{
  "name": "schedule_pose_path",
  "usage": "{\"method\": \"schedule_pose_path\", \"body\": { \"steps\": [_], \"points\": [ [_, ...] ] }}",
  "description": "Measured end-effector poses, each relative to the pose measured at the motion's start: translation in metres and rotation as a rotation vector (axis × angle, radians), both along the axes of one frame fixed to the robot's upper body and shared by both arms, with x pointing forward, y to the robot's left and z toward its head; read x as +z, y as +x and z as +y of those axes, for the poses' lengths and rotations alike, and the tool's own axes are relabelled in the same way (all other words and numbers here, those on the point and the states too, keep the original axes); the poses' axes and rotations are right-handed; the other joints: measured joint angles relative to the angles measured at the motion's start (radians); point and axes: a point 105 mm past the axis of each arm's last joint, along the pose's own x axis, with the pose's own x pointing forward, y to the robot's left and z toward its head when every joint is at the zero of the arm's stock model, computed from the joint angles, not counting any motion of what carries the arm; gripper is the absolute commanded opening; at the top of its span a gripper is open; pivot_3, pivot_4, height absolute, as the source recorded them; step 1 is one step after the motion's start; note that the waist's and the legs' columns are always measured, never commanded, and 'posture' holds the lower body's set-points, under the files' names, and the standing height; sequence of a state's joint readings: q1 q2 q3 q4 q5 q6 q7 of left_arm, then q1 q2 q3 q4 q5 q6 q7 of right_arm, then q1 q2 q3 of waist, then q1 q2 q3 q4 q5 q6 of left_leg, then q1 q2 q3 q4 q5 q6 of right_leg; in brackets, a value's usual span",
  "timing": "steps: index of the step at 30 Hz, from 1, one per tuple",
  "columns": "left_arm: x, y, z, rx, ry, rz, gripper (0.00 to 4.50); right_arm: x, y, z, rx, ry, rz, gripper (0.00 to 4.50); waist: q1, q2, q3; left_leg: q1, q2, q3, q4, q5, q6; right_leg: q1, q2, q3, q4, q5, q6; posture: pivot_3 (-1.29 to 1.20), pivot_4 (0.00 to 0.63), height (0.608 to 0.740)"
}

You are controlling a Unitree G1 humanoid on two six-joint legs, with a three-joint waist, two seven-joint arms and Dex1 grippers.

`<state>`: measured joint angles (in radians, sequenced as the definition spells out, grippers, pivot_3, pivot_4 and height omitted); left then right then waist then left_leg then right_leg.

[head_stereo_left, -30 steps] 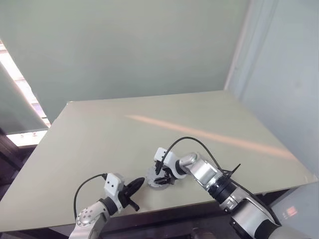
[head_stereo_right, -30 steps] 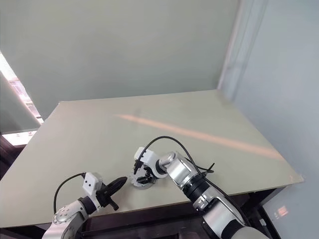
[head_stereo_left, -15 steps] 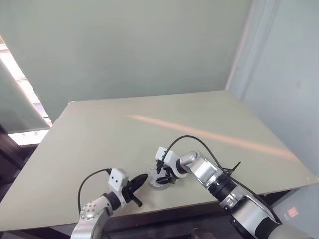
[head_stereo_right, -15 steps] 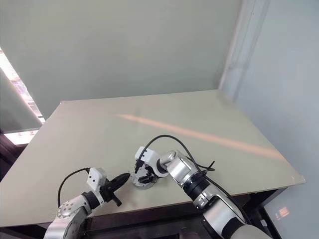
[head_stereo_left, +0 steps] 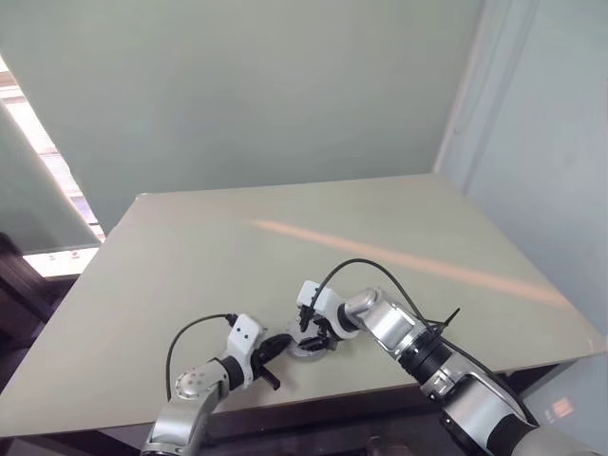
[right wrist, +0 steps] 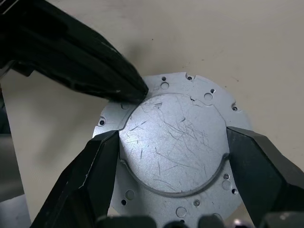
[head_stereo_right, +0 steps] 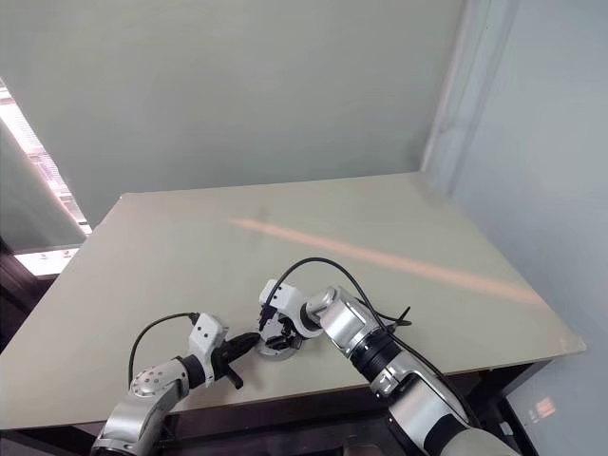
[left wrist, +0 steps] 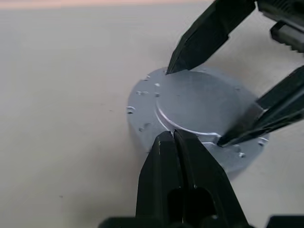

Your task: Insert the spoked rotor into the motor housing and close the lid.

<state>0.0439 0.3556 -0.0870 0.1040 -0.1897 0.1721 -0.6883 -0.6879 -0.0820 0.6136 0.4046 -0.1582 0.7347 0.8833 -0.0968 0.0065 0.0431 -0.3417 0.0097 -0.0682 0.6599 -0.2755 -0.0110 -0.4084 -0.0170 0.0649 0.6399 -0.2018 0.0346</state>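
A round silver metal disc (right wrist: pixel 176 114) with a raised, scratched face and a holed flange lies on the table (head_stereo_left: pixel 285 247) near its front edge. No coils, ribs or hub show, so I cannot tell whether it is the motor housing or the lid. The spoked rotor is out of view. My right gripper (right wrist: pixel 171 142) reaches down over the disc (head_stereo_left: pixel 306 346), its two fingers (right wrist: pixel 95 166) pressed against opposite sides of the raised face. My left gripper (left wrist: pixel 174 135) is shut, and its tip rests on the disc's (left wrist: pixel 199 97) flange at the edge of the raised face.
The table's front edge (head_stereo_left: pixel 313 394) runs just in front of both grippers. Black cables (head_stereo_left: pixel 366 268) loop above the right wrist and the left wrist. A pale orange streak of light (head_stereo_left: pixel 399 261) crosses the tabletop towards the far right.
My left gripper, still shut, has moved from near the front edge rightward to the disc and now touches it. The right gripper and the disc have stayed put.
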Motion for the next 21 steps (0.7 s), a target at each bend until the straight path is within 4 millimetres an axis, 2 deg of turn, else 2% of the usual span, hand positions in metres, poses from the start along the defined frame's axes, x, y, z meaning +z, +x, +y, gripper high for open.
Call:
{"method": "schedule_pose_path", "body": {
  "steps": [4,6,8,14,21],
  "points": [
    [-0.001,0.000,-0.001,-0.008,0.000,-0.002,0.00,0.000,0.000,-0.001,-0.002,-0.002,0.000,3.28,0.002,0.001,-0.001,0.000,0.000,0.000,0.000,0.000,0.000,0.000,-0.001,0.000,0.000,0.000,0.000,0.00,0.000,0.740],
    [-0.001,0.001,-0.002,-0.010,0.001,-0.003,0.00,-0.001,0.000,-0.002,0.000,-0.006,0.000,4.03,0.002,0.002,-0.001,0.000,-0.001,0.000,0.000,0.000,0.000,0.000,-0.001,0.000,0.000,0.000,0.000,0.00,0.000,0.740],
    [-0.001,0.002,-0.002,-0.011,0.001,-0.005,0.00,-0.001,0.001,-0.004,-0.002,-0.011,-0.002,4.48,0.002,0.002,-0.002,0.000,-0.001,0.000,0.000,0.000,0.000,0.000,-0.001,0.000,0.000,0.000,0.000,0.00,0.000,0.740],
    [-0.001,0.002,-0.002,-0.015,0.002,-0.010,0.00,0.000,0.002,-0.004,-0.008,0.001,0.002,4.48,0.002,0.003,-0.002,0.000,-0.001,-0.001,0.000,-0.001,-0.003,0.000,-0.001,0.000,0.000,0.000,0.000,0.00,0.000,0.740],
    [-0.001,0.004,-0.003,-0.021,0.000,-0.015,0.00,0.007,0.003,-0.011,-0.095,0.079,0.109,4.48,0.004,0.003,-0.002,-0.001,-0.001,-0.001,0.000,-0.001,-0.001,0.000,-0.001,0.000,-0.001,0.000,0.000,0.00,0.000,0.740]
  ]
}}
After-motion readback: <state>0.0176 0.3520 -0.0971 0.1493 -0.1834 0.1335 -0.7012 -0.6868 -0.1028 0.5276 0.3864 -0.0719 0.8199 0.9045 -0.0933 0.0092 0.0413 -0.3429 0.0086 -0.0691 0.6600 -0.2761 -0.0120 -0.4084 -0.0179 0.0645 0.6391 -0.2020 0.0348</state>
